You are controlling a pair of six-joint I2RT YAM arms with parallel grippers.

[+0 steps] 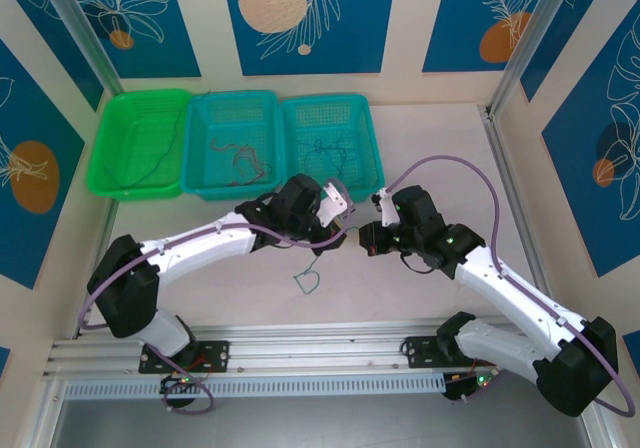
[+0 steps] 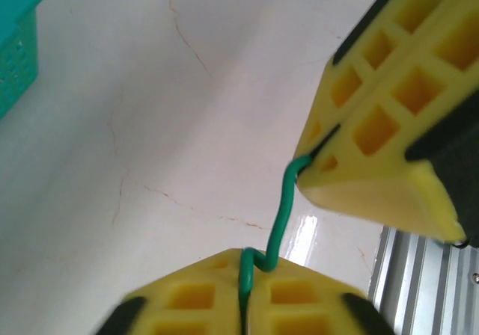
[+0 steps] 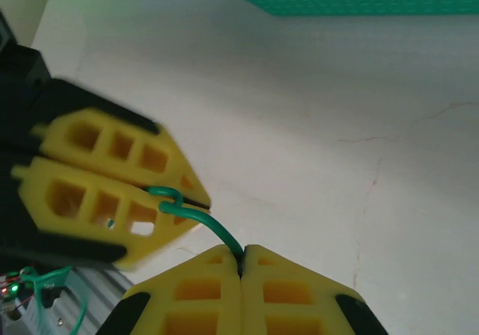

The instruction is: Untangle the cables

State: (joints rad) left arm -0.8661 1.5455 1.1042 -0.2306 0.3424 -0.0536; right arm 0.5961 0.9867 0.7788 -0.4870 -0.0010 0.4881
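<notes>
- Over mid-worktop [image 1: 440,158], near side of the baskets [image 1: 232,96]: left hand [image 2: 245,268] & right hand [image 3: 241,259] each pinched shut on one green cable [image 2: 281,214], tips near each other.
- Short kinked bit spans btw them; rest droops in a loop toward near edge.
- Step, prob.: straightening. Pull apart slow & level, firm grip, so kink at left hand opens, not knots.

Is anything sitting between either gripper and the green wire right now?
Nothing visible. The left gripper and the right gripper are both shut directly on the green wire, and the short stretch between them runs free over the table.
</notes>
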